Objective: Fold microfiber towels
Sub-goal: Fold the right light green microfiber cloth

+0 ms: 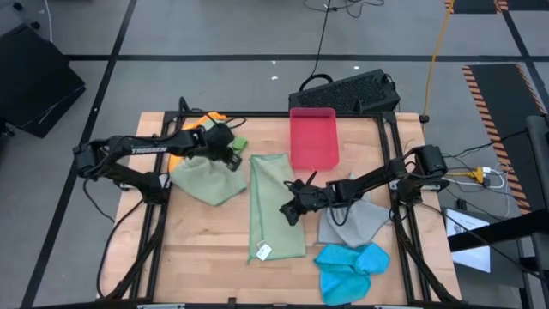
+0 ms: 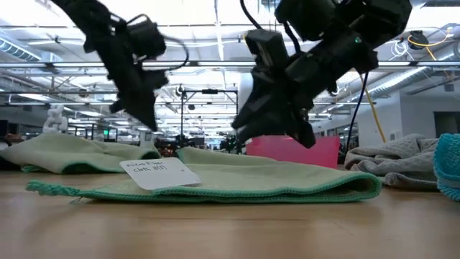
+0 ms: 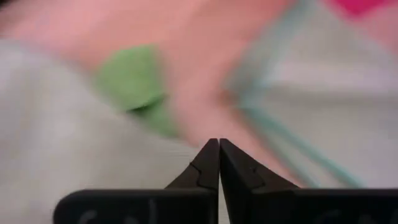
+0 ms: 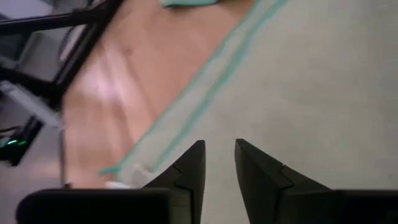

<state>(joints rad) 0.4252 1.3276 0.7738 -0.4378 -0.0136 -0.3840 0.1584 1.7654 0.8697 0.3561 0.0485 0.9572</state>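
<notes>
High view: one sage towel (image 1: 276,204) is seen folded long at mid-table under the right gripper (image 1: 294,206), jaws slightly apart and empty, while the left gripper (image 1: 225,148), jaws together, hangs over another still-crumpled towel (image 1: 206,180).

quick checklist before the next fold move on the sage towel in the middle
1. Folded sage towel lies flat as a long strip on the table: ok.
2. Right end effector is over the strip's right edge, jaws apart, nothing between them: ok.
3. Left end effector is shut and empty, between the crumpled sage towel and the strip: ok.
4. White tag lies on top of the strip's near end: ok.
5. Pink tray sits apart from the strip: ok.
6. Strip's edges aligned underneath: cannot tell.
</notes>
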